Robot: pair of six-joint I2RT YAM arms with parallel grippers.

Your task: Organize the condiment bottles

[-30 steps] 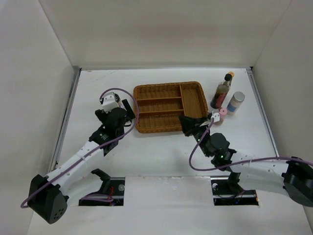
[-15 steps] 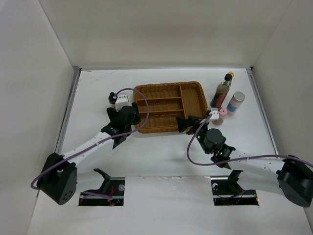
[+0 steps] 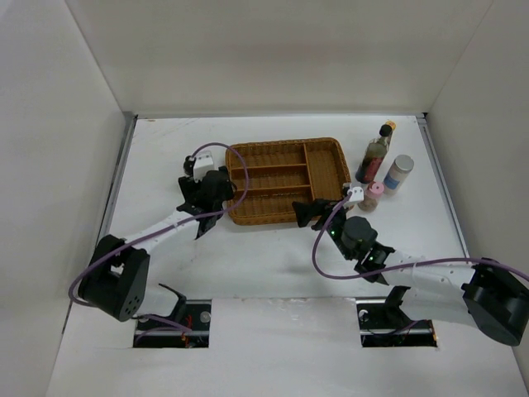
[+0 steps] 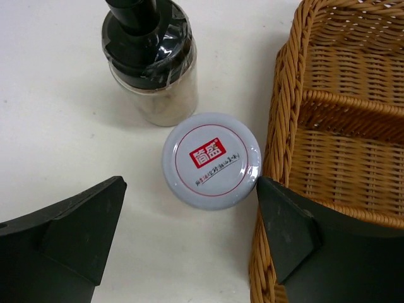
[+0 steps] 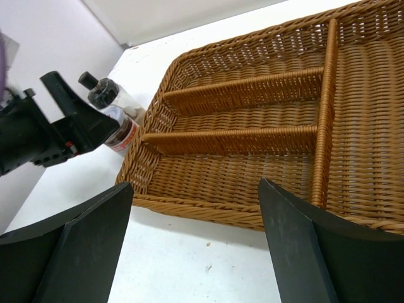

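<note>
In the left wrist view a white-lidded jar [image 4: 211, 161] with a red label stands against the wicker tray's [image 4: 353, 145] left rim. A black-capped jar [image 4: 150, 60] is just behind it. My left gripper [image 4: 189, 183] is open over the white-lidded jar; its right finger [image 4: 287, 230] is above the tray rim, near the lid's edge. In the top view, dark bottles [image 3: 374, 155], one yellow-capped, a white-blue cylinder [image 3: 398, 174] and a pink-capped bottle [image 3: 372, 196] stand right of the tray [image 3: 285, 180]. My right gripper [image 3: 307, 212] is open and empty at the tray's front edge.
The right wrist view looks across the tray's compartments [image 5: 252, 126] toward my left gripper [image 5: 57, 129] and the two jars [image 5: 117, 117]. White walls enclose the table. The left arm's cable loops over the tray's left edge, the right arm's above the table in front of the tray.
My left gripper has moved right to the tray's left edge, over the two jars, and its jaws have narrowed. My right gripper has opened and shifted left along the tray's front.
</note>
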